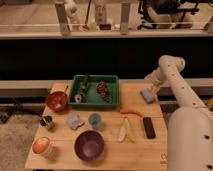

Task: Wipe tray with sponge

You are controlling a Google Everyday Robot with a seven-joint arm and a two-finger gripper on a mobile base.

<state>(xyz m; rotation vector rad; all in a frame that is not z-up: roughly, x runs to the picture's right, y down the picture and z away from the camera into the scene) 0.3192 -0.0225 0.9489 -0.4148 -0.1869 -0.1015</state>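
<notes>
Presently, the near edge of the bench (112, 150) carries a purple bowl (89, 145) and an orange-and-white cup (42, 147); neither lies on the working path. Farther in, a black bar (149, 127), a red chilli (131, 112) and a blue cup (95, 120) sit between that edge and the tray. The sponge (147, 95) lies flat on the bench at the right, near the green tray (95, 77) but apart from it. The gripper (153, 87) hangs over the sponge's far corner, still well short of contact; whether it is spread or closed cannot be told from this view. The step in hand is judged to be the pickup. Centre the gripper over the sponge, seat it fully, then close and lift straight up before travelling left. The tray holds grapes (103, 91) and a few small dark items (82, 92), so wipe only the bare floor, with light downward pressure, and clear the tray wall on entry.
</notes>
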